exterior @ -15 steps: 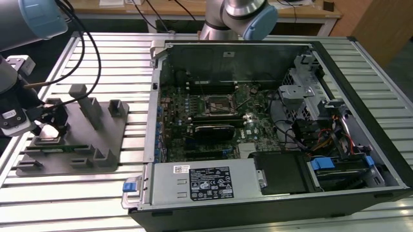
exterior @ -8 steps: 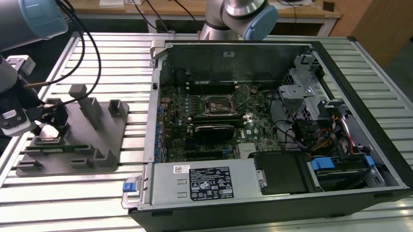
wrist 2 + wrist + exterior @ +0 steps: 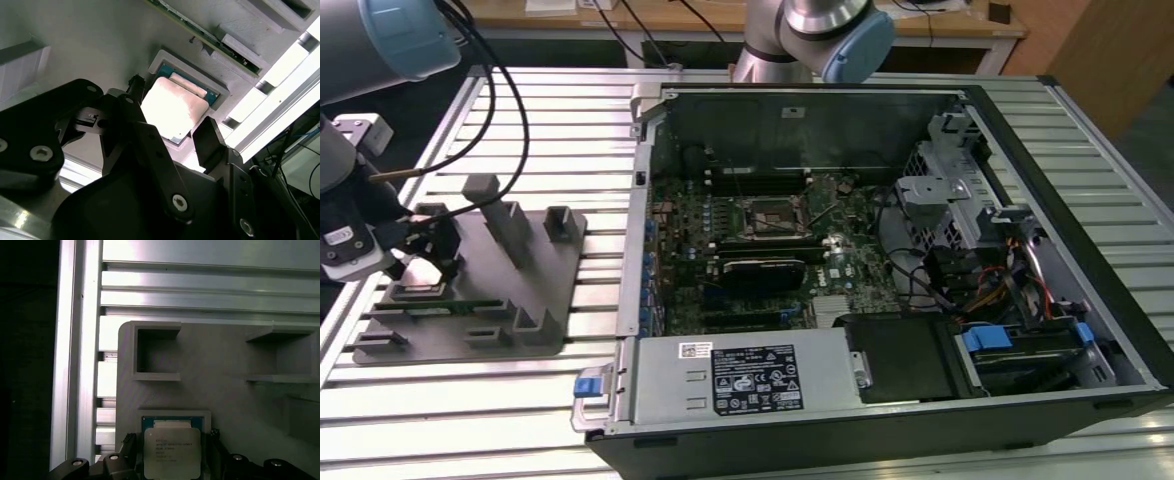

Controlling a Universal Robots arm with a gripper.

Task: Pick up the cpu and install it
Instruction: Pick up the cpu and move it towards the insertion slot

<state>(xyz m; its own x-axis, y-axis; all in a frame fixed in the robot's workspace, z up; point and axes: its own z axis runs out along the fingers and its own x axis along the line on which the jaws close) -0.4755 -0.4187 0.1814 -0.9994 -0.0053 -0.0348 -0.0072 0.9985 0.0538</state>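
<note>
1. I see the cpu (image 3: 172, 452) lying flat, silver lid up, in a shallow recess of the grey fixture plate (image 3: 520, 300). The plate sits at the exterior view's left, outside the computer case (image 3: 787, 130).
2. It looks nearly square, so I can't pick a long axis.
3. Rows of dark print on its lid run from finger to finger.
4. My gripper (image 3: 172, 127) straddles it, its fingers (image 3: 207, 142) spread wide with a gap on each side.

Ribbed aluminium table (image 3: 1127, 150) — a wooden desk (image 3: 961, 24) stands behind it.
</note>
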